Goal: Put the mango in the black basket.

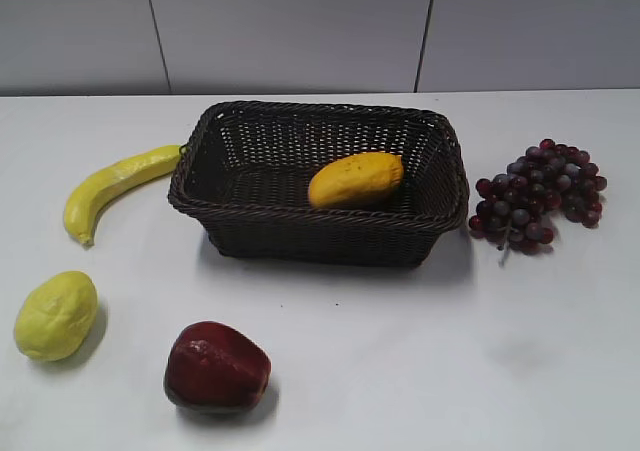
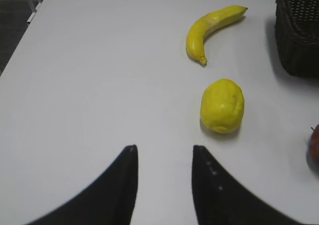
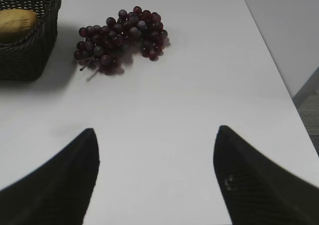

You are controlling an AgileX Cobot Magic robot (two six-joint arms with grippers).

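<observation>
The orange-yellow mango (image 1: 356,179) lies inside the black basket (image 1: 240,213) at mid-table, towards its right side. It also shows in the right wrist view (image 3: 16,23), inside the basket's corner (image 3: 27,60). A corner of the basket shows in the left wrist view (image 2: 299,30). My left gripper (image 2: 163,147) is open and empty above bare table, short of the lemon. My right gripper (image 3: 155,130) is open and empty above bare table, short of the grapes. Neither gripper shows in the exterior view.
A banana (image 1: 110,186) and a lemon (image 1: 56,315) lie left of the basket, a dark red apple (image 1: 215,367) in front, a bunch of dark grapes (image 1: 540,196) to the right. The table's right edge (image 3: 279,85) shows in the right wrist view.
</observation>
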